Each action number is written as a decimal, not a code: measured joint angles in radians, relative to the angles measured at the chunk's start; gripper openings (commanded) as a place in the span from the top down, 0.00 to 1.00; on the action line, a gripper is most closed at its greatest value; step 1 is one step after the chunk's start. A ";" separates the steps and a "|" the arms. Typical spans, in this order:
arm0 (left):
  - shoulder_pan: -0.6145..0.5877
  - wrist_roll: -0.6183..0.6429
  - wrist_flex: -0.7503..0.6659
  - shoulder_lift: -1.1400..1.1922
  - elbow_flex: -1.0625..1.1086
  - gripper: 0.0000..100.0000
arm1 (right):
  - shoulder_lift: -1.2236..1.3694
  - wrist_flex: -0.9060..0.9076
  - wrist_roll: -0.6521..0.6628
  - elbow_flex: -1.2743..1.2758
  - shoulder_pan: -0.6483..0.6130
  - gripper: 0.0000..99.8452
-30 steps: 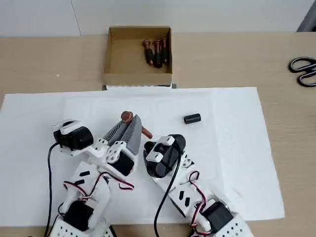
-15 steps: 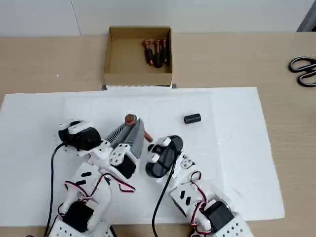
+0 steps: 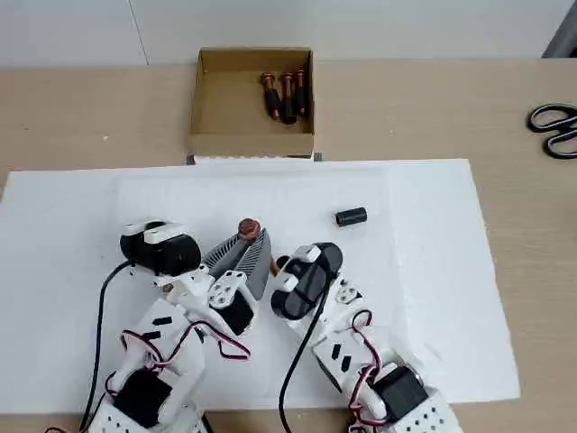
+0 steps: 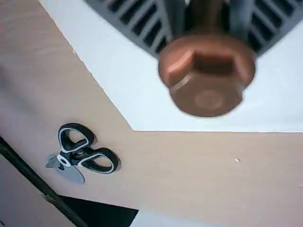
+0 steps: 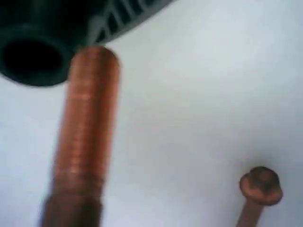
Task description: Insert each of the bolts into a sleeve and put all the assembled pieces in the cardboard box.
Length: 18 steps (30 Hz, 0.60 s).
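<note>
Staring right at the flanged hex head of a copper bolt (image 4: 207,75), clamped in the end effector (image 4: 207,14) between two grey ribbed fingers (image 4: 137,19). Behind it, a white paper sheet (image 4: 118,85) on a light wooden counter (image 4: 189,175), sheet corner peeking out near the bolt head. Farther off on the bare wood, well apart from the bolt: black-handled scissors (image 4: 80,158), lying flat. Past those, a dark strip (image 4: 28,175) across the wood.

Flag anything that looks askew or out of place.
The held bolt is off line: its threaded tip sits beside the opening of the black sleeve, not inside it. Scissors lie far off to the side, unrelated to the job.
</note>
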 measured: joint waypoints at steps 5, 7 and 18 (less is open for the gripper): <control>0.000 0.000 -0.006 0.000 0.000 0.99 | 0.000 0.000 0.000 0.000 -0.003 1.00; 0.000 0.000 -0.023 0.000 0.000 0.99 | 0.000 0.000 0.000 0.000 -0.006 1.00; 0.000 0.000 -0.063 0.000 0.000 0.99 | 0.000 0.000 0.000 0.000 -0.014 1.00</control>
